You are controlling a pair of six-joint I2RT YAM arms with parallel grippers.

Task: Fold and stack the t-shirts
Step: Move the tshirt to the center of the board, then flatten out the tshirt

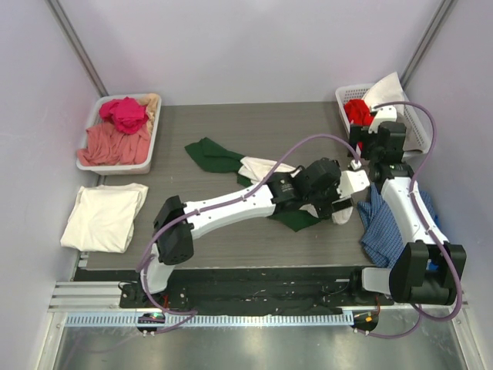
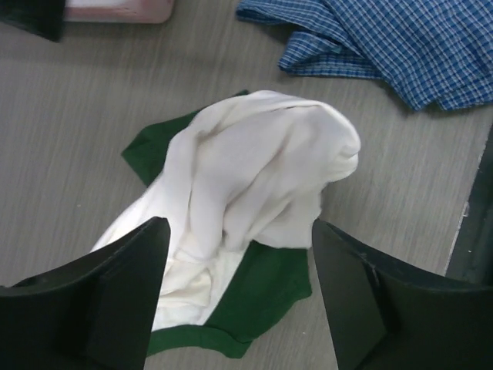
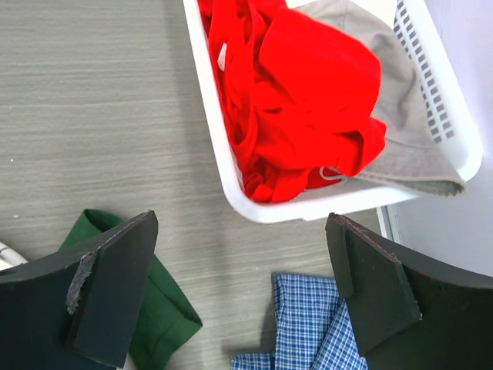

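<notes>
Cream cotton is lying bunched in a heap: the cream tee (image 2: 254,185) is resting on top of the green tee (image 2: 262,301), right of centre on the bench (image 1: 231,123). The left fingers (image 2: 115,301) are standing spread on either side of the heap, gripping nothing. The right fingers (image 3: 108,293) are hovering spread and empty by the basket (image 3: 223,154) at the far right. A folded tee (image 1: 104,216) is lying at the near left.

Because the two tees are overlapping, a pinch into the heap is likely to be catching both layers and dragging the green one along. The cream tee is showing no clear hem or shoulder, so a grab at its middle risks lifting it as a ball rather than spreading it. The blue cloth (image 2: 400,38) is lying near on the right, where a sweeping pull could be snagging it.
</notes>
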